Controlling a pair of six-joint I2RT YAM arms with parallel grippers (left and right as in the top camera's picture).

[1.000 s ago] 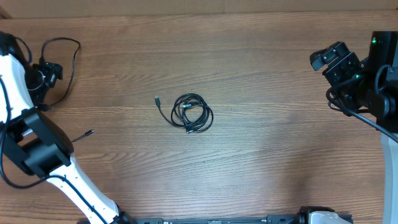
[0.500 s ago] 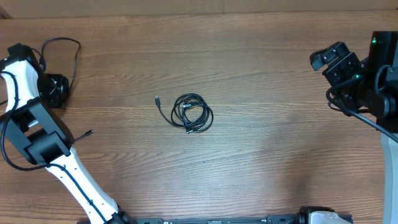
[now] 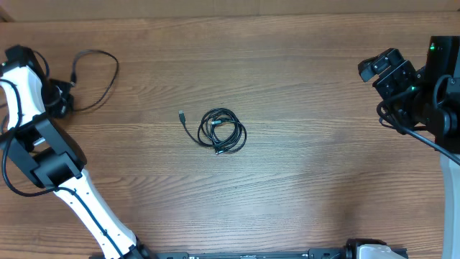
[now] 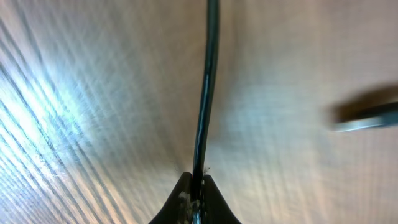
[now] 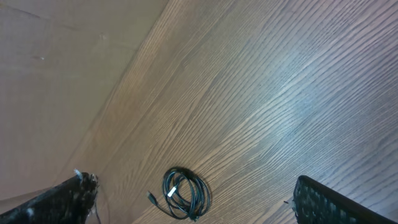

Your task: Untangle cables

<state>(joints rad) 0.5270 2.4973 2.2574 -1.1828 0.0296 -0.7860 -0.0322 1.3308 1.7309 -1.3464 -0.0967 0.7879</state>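
Note:
Thin black cables lie in two places. One small coiled bundle (image 3: 221,130) rests mid-table with a plug end (image 3: 182,115) sticking out to its left; the right wrist view shows the same bundle (image 5: 185,193) far below. Another cable forms a loose loop (image 3: 115,72) at the far left. My left gripper (image 3: 62,96) is shut on that cable (image 4: 208,93), which runs straight up from the pinched fingertips (image 4: 196,185). A blurred plug tip (image 4: 367,117) lies to the right. My right gripper (image 3: 377,66) hangs open and empty at the far right, well away from the bundle, its fingers (image 5: 68,200) wide apart.
The white left arm (image 3: 68,191) stretches along the table's left side down to the front edge. The right arm's black body (image 3: 431,93) and its thick cable fill the right edge. The wooden table's (image 3: 302,180) far edge runs close behind both grippers.
My left gripper has shut on the left cable and shifted. The loop has swung right, and the tip that lay beside the left arm is gone from view. The right arm has not moved.

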